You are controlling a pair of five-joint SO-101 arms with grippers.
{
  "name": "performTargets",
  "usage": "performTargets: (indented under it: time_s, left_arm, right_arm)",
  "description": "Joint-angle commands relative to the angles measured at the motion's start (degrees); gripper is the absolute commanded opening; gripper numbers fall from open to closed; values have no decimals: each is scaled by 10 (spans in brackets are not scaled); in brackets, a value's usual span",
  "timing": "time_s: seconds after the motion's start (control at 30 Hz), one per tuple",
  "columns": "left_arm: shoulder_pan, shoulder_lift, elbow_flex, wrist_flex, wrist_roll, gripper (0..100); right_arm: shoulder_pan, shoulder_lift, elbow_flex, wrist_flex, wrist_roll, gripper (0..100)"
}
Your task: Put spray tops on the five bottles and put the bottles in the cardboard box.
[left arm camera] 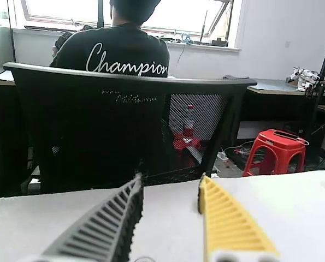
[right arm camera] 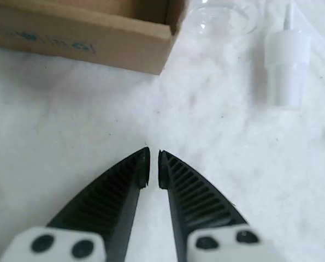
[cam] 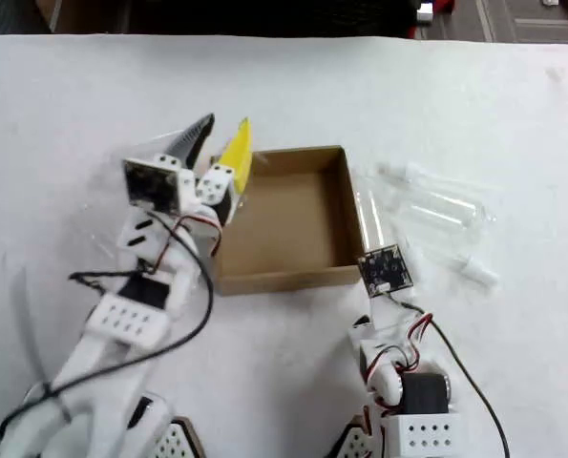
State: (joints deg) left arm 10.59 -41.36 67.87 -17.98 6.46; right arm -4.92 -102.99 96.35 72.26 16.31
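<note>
The bottles [cam: 427, 205] lie on their sides on the surface [cam: 513, 114] just off the box's [cam: 284, 224] 3 o'clock wall; from the right arm's wrist they sit at about 1 o'clock, with a loose spray top [cam: 479, 272] at its 3 o'clock, long axis running roughly 10 to 4; none of the bottles is in the box yet. The right hand [right arm camera: 154, 164] is clenched on nothing, fingertips all but touching, low over the surface near the box's corner and much the nearer arm to both top and bottles. The left hand [cam: 227, 121] is released and empty at the box's 10 o'clock corner, pointing toward 12, away from the bottles. The bottles are clear and overlap, so their count and neck directions are hard to make out.
</note>
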Motion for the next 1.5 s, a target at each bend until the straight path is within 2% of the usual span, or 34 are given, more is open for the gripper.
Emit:
performTargets:
  time_s: [0.0,0.13,0.23,0.47,0.73,0.9,0.97,1.03,1.1,1.23,1.27,1.33,1.47]
  left_arm:
    - [1,-170,-106,266,9,155]
    - [-7,-220,-222,461,8,156]
    - [-39,-211,-309,538,4,155]
    - [-161,-112,-406,600,1,155]
    - [-237,-41,-471,709,-125,157]
    - [-268,-10,-479,738,-200,158]
    - [-275,9,-479,745,-206,158]
    - [-284,30,-479,740,-181,158]
    - [-300,52,-486,721,-115,155]
    - [-355,93,-510,718,164,159]
    - [-356,102,-513,727,214,159]
    - [-354,120,-517,746,247,159]
    - [-325,152,-513,747,254,155]
  right_arm:
    - [5,-1,5,4,3,16]
    - [5,-1,5,4,3,16]
    - [5,-1,5,4,3,16]
    - [5,-1,5,4,3,16]
    - [6,-1,5,4,3,16]
    - [6,-1,5,4,3,16]
    - [6,-1,5,4,3,16]
    - [6,-1,5,4,3,16]
    - [6,-1,5,4,3,16]
    - [6,-1,5,4,3,16]
    - [6,-1,5,4,3,16]
    - [6,-1,5,4,3,16]
    - [6,-1,5,4,3,16]
